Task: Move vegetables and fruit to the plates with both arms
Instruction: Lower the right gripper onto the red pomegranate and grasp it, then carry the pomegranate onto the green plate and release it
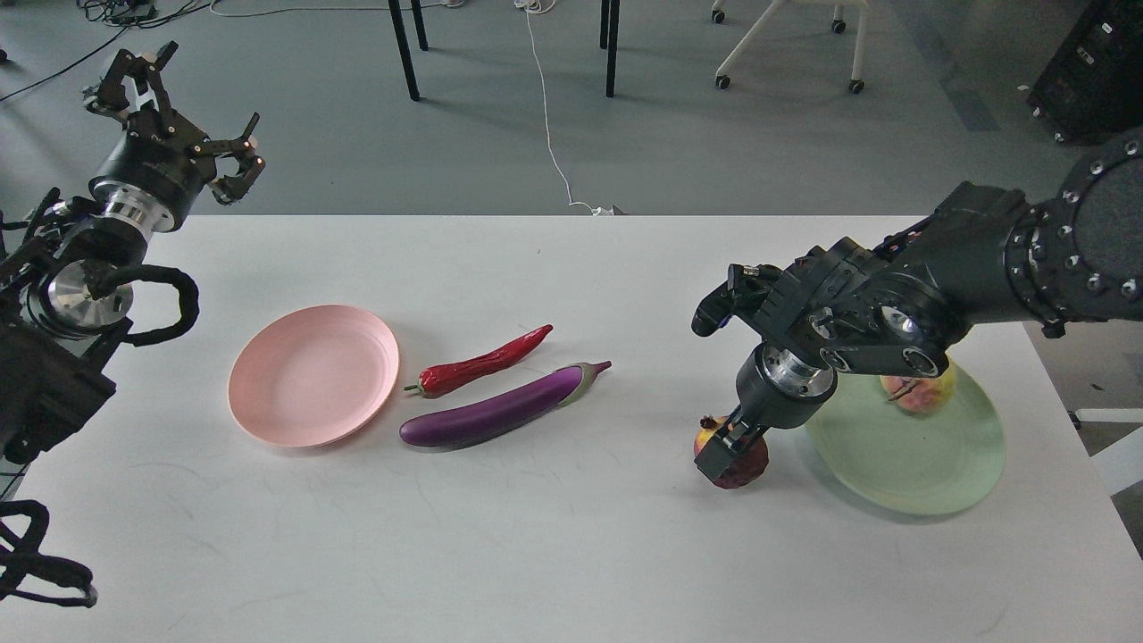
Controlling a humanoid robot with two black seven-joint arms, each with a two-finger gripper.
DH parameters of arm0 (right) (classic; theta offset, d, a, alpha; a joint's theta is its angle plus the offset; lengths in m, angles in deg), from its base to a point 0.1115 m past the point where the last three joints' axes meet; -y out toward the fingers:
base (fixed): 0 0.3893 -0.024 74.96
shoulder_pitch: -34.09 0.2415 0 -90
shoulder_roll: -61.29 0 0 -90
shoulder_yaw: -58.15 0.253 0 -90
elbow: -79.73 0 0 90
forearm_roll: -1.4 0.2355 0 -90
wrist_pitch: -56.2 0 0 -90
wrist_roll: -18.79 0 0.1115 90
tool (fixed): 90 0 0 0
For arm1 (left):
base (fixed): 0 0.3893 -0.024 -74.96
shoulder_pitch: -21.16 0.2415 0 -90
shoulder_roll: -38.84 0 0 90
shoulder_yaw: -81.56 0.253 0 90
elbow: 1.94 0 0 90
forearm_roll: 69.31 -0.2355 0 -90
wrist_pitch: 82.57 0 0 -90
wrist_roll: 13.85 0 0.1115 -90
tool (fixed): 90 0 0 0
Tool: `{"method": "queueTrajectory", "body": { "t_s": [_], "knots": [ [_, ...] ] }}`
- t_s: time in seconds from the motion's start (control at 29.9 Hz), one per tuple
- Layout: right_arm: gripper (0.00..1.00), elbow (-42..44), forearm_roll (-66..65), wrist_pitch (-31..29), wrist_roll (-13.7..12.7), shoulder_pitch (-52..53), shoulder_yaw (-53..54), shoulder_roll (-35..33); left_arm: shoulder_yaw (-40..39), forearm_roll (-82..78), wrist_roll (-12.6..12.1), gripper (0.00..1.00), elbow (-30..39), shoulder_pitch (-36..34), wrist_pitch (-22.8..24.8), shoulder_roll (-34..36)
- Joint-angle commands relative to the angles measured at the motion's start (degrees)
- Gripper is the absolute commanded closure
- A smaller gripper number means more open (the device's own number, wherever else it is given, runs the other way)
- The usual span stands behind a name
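Fruit and vegetables lie spread across a white table (554, 554). Near its left side sits a round, shallow pale pink plastic plate (312, 375), bare of food. Just to its right lies a wrinkled red chili pepper (482, 362) with a green stem pointing toward the plate, and close in front of it a long glossy purple eggplant (500, 413) with a grey-green cap at its far right end; the two lie nearly parallel, slightly apart.

On the right, a pale mint green plastic plate (906, 446) carries a bumpy yellow-green and pink round fruit (920, 391) at its far edge. Just left of this plate a dark red pomegranate (737, 457) sits at the tabletop, with the black right gripper (728, 445) pointing down and its fingers closed around the fruit.

The black left gripper (183, 112) is raised beyond the table's far left corner, its clawed fingers spread wide and holding nothing.
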Motion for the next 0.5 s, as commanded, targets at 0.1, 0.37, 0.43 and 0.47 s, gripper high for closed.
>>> {"method": "queueTrajectory", "body": {
  "t_s": [0.1, 0.37, 0.43, 0.47],
  "knots": [
    [0.51, 0.05, -0.25, 0.42, 1.84, 3.10, 0.07, -0.67, -0.04, 0.00, 0.09, 0.02, 0.00, 0.54, 0.00, -0.14],
    [0.51, -2.66, -6.38, 0.42, 1.40, 7.94, -2.03, -11.29, -0.04, 0.00, 0.00, 0.02, 0.00, 0.45, 0.00, 0.04],
    [0.50, -3.11, -9.99, 0.51, 1.40, 7.94, -2.56, -14.72, -0.04, 0.00, 0.00, 0.02, 0.00, 0.45, 0.00, -0.05],
    [0.50, -3.02, -11.57, 0.51, 1.40, 7.60, -2.91, -16.22, -0.04, 0.00, 0.00, 0.02, 0.00, 0.45, 0.00, -0.05]
  ]
}}
